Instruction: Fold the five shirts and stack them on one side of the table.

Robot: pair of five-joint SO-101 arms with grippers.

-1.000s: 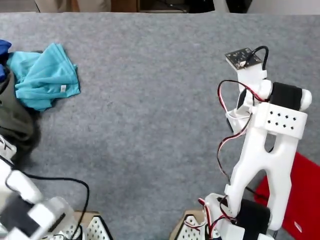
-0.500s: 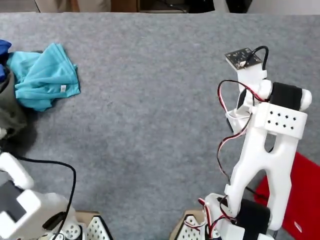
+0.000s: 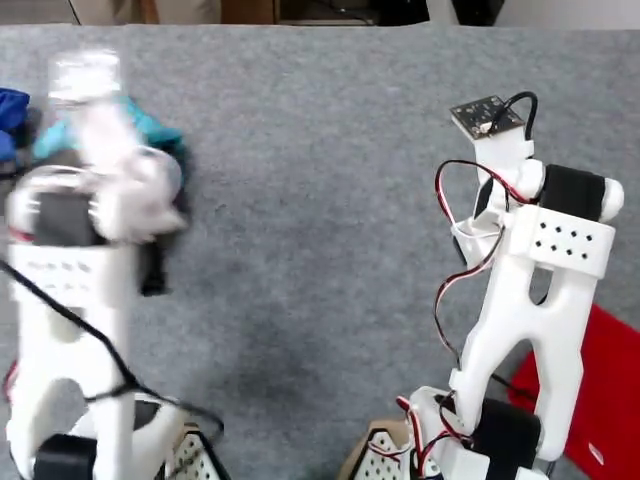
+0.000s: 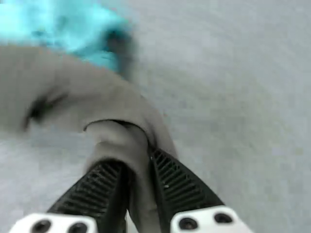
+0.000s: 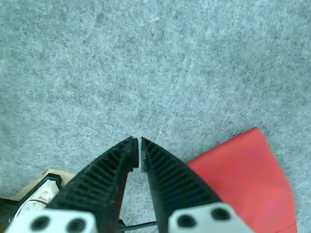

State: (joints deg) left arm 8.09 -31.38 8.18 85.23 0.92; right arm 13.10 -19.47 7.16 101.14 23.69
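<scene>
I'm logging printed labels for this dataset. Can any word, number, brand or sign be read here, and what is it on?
No text can be read.
White tag on the red shirt: too small to read.
Circuit board: no legible print.

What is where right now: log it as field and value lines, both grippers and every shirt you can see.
left gripper: shut on a fold of the dull grey cloth shirt
right gripper: shut, holding nothing, above the grey felt table cover
crumpled teal cloth shirt: far left of the table, just beyond the dull grey cloth shirt
flat red cloth shirt: near right corner, beside the right gripper
dark blue cloth: at the left edge, by the teal one; too little visible to call it a shirt
</scene>
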